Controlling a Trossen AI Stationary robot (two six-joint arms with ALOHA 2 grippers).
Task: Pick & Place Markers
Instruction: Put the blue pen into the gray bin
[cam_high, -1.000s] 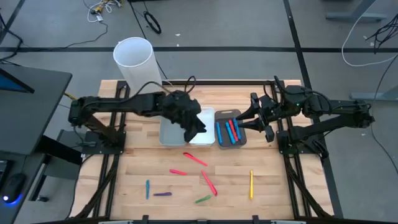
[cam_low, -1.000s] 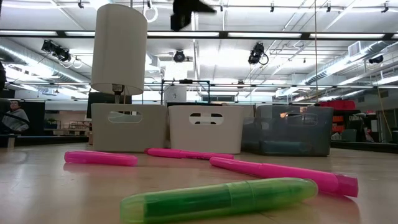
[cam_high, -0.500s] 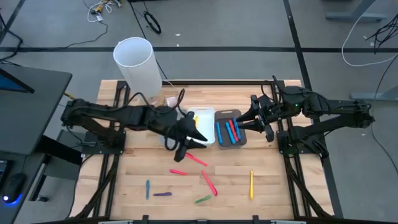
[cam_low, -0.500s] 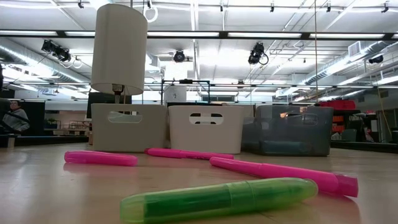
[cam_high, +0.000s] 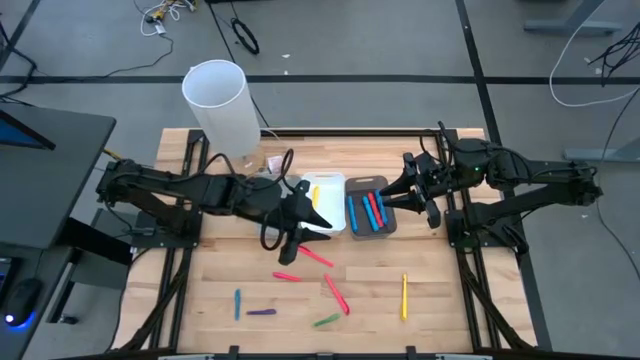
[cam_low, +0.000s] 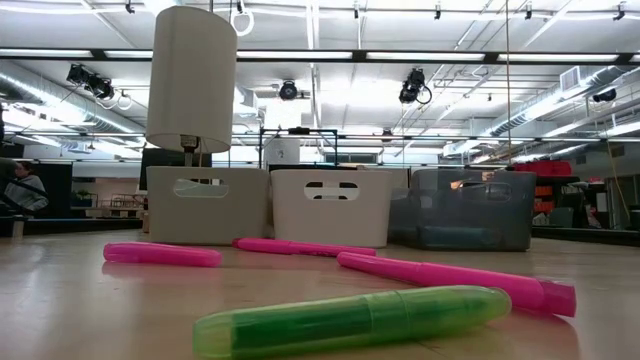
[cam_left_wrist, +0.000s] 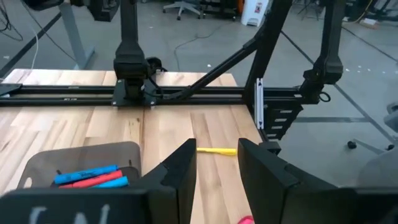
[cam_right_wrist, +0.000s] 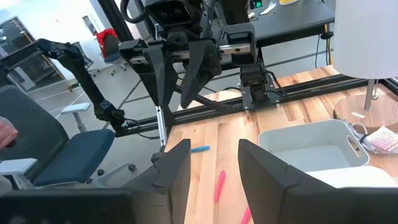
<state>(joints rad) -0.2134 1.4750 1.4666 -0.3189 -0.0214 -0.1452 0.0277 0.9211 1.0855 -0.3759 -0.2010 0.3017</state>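
**Left claw hangs over the nearest pink marker**

Clearly the left arm is the one at work. Its left claw is stretched out over the middle of the wooden surface, just in front of the white bin, and its two fingers stand slightly apart with nothing between them. The closest loose marker is the pink marker, lying just beyond the fingertips toward the surface's front edge, its long axis slanted across the boards. I judge the coming grasp will need the fingers set across that slant, then a long drop.

Other markers lie farther forward: a second pink one, a third, a blue marker, a purple marker, a green marker and a yellow marker off to the right. Several blue and red markers already sit in the grey bin.

The right claw waits beside that grey bin, fingers a little apart and empty, well away from the loose markers.
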